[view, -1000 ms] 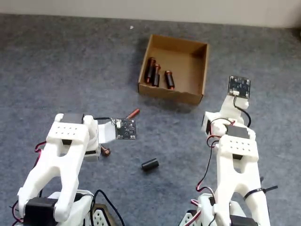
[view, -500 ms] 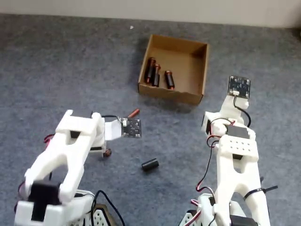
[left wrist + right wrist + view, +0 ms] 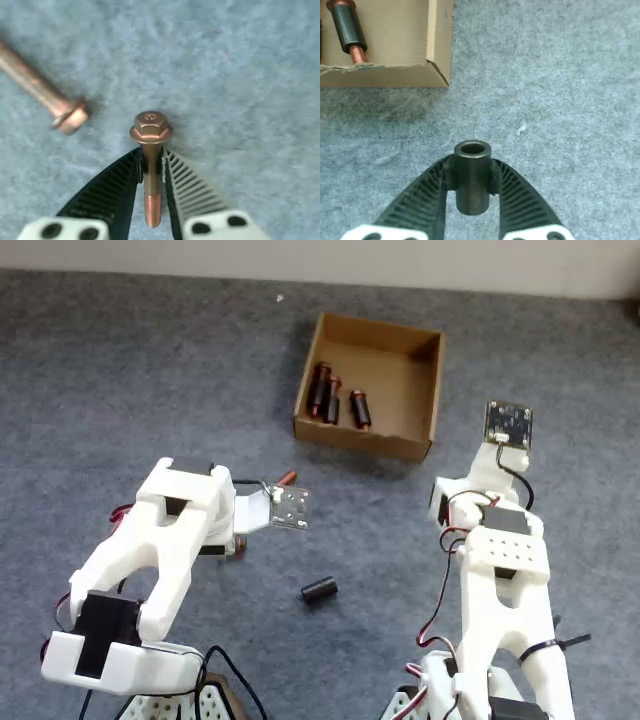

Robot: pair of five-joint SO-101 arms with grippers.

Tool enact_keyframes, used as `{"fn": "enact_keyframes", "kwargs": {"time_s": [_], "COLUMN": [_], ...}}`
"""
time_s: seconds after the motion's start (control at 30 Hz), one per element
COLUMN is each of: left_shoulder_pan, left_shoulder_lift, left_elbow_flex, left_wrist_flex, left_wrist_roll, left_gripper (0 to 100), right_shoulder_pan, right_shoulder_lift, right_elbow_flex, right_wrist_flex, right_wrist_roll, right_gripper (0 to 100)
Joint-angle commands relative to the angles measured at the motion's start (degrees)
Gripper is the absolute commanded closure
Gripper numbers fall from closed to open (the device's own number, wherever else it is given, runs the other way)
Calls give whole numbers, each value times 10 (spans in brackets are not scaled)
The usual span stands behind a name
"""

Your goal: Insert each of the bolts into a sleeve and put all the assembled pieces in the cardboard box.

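Assembled pieces (image 3: 333, 397), three of them, lie side by side by the left wall of the cardboard box (image 3: 420, 360) at the far side of the grey bench (image 3: 120, 370). A loose sleeve (image 3: 319, 590) lies on its side on the bench between the left arm (image 3: 170, 530) and the right arm (image 3: 505, 560). A spare bolt (image 3: 286, 479) lies between the box and the left arm, partly hidden by that arm's camera board. From the left wrist, the left claw (image 3: 151, 156) is narrow and pinches a copper bolt (image 3: 151, 127) by its stem. The bolt's head sticks out past the tips, above the bench. The spare bolt (image 3: 42, 92) lies on the bench close by. From the right wrist, the right claw (image 3: 471, 170) is narrow and grips a dark sleeve (image 3: 471, 192), whose open end points out past the tips. A corner of the cardboard box (image 3: 437, 50) is near, with one assembled piece (image 3: 347, 27) inside.
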Motion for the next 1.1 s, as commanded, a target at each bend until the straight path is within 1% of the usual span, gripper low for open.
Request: {"fn": "enact_keyframes", "kwargs": {"time_s": [0.0,0.07,0.2,0.33,0.43,0.6,0.7,0.8,0.93,1.07], "left_shoulder_pan": [13,11,11,15,26,36,51,75,106,121], "left_shoulder_lift": [-24,-61,-173,-291,-361,-452,-491,-520,-544,-561], "left_elbow_flex": [-29,-31,-25,-15,-16,-16,-16,-16,-16,-16], "left_wrist_flex": [55,69,69,68,65,12,-10,-26,-60,-99], "left_wrist_roll": [-39,8,119,242,350,533,618,684,744,815], "left_gripper": [995,995,995,995,995,995,995,995,995,995], "right_shoulder_pan": [7,7,7,5,-7,-54,-73,-95,-129,-180], "right_shoulder_lift": [-27,-29,-71,-145,-177,-214,-243,-288,-355,-409], "right_elbow_flex": [-4,-7,-3,23,51,66,84,109,145,184], "right_wrist_flex": [-15,-14,-13,-14,-15,-13,-11,-12,-12,-14], "right_wrist_roll": [0,0,0,0,0,0,0,0,1,45], "right_gripper": [994,994,994,994,994,994,994,994,994,994]}}
